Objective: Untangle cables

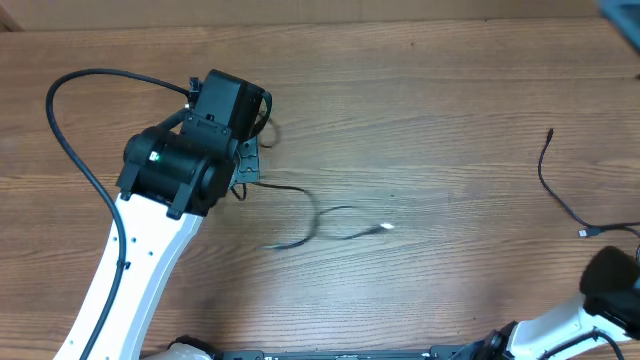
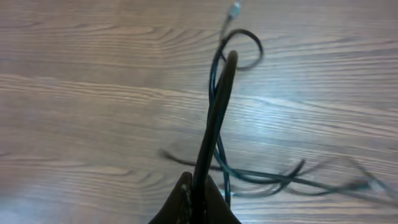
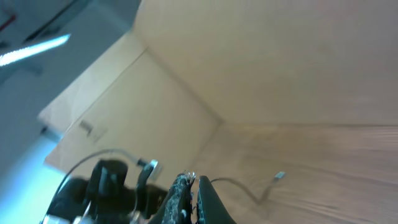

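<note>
1. Cables [image 1: 316, 214]: the left pincer [image 2: 231, 57] looks fully closed, with one strand pinched at its tip. The wrist view is edge-on, so that grip is a judgement.
2. A small loop [image 2: 259, 48] sits just past the tip, and a pale plug [image 2: 234, 9] lies beyond it.
3. Remaining strands trail across the counter [image 1: 450, 100] to the right of the arm and cross each other near the middle.
4. A separate cord [image 1: 541, 170] lies well apart at the far right.
5. The right pincer [image 3: 194, 182] looks closed and empty, moving high above the far right corner.
6. Step: pulling one strand out of the crossing. Next, draw left slowly and watch that the loop does not tighten.
</note>
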